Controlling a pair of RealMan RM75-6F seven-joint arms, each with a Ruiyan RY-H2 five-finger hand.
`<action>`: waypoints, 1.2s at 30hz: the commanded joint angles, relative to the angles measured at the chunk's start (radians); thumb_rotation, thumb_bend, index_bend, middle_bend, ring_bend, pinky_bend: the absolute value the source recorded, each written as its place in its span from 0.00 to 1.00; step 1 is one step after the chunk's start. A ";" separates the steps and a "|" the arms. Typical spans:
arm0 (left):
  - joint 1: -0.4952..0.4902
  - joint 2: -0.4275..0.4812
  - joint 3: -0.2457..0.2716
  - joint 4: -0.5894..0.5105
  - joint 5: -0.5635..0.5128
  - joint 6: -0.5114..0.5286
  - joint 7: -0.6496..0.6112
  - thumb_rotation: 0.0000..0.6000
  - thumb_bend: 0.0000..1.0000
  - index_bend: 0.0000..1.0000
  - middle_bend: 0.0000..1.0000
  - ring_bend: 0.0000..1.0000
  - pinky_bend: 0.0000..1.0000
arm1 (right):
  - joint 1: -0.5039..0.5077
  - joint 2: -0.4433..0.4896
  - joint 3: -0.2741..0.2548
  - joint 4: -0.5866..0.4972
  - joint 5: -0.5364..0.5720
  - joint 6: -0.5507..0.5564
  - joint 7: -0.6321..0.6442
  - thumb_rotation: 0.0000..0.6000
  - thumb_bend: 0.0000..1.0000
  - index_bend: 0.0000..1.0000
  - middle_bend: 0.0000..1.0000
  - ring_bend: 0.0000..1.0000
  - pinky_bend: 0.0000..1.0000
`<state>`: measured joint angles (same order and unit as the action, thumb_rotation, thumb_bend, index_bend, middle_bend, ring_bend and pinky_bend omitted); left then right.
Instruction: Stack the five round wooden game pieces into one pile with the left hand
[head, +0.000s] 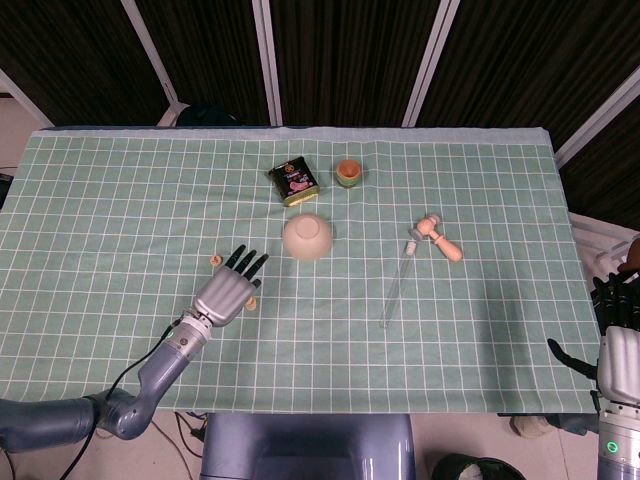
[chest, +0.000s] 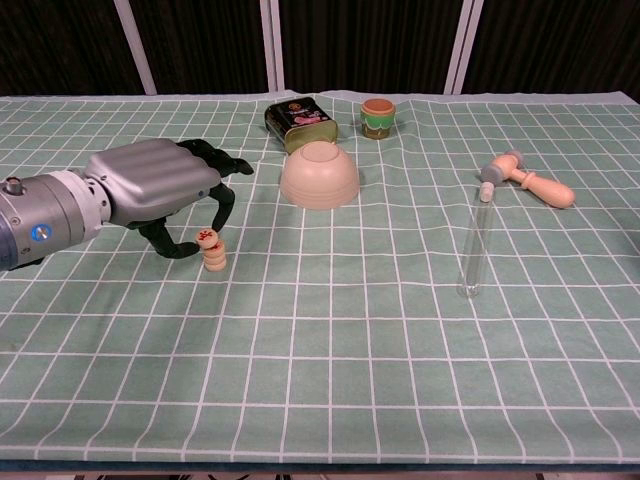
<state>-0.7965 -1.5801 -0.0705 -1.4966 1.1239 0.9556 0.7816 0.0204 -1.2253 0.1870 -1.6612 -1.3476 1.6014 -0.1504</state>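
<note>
A short stack of round wooden game pieces (chest: 214, 261) stands on the green checked cloth, left of centre; the head view shows only its edge (head: 253, 301) beside the fingers. My left hand (chest: 165, 190) (head: 228, 290) pinches one red-marked piece (chest: 207, 238) between thumb and a finger, right on top of the stack and slightly off to the left. Another loose piece (head: 214, 261) lies just left of the fingertips; the hand hides it in the chest view. My right hand (head: 618, 345) hangs off the table's near right corner, fingers apart and empty.
An upturned beige bowl (chest: 319, 175) sits just right of and behind the stack. Behind it are a dark tin (chest: 299, 122) and a small orange-lidded jar (chest: 378, 117). A glass tube (chest: 477, 245) and a wooden mallet (chest: 530, 180) lie to the right.
</note>
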 joint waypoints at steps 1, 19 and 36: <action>-0.002 -0.004 0.001 0.004 -0.001 0.001 0.001 1.00 0.32 0.48 0.01 0.00 0.00 | 0.000 0.000 0.000 -0.001 0.001 0.000 0.000 1.00 0.23 0.09 0.01 0.00 0.00; -0.014 -0.017 0.010 0.015 -0.005 0.009 0.004 1.00 0.32 0.46 0.01 0.00 0.00 | 0.000 0.000 0.002 0.000 0.003 0.001 -0.002 1.00 0.23 0.09 0.01 0.00 0.00; -0.017 -0.020 0.016 0.013 -0.004 0.019 0.009 1.00 0.32 0.44 0.01 0.00 0.00 | 0.000 0.001 0.002 -0.002 0.004 0.000 0.000 1.00 0.23 0.09 0.01 0.00 0.00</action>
<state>-0.8138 -1.6006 -0.0545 -1.4831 1.1202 0.9747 0.7908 0.0201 -1.2245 0.1892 -1.6628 -1.3435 1.6013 -0.1505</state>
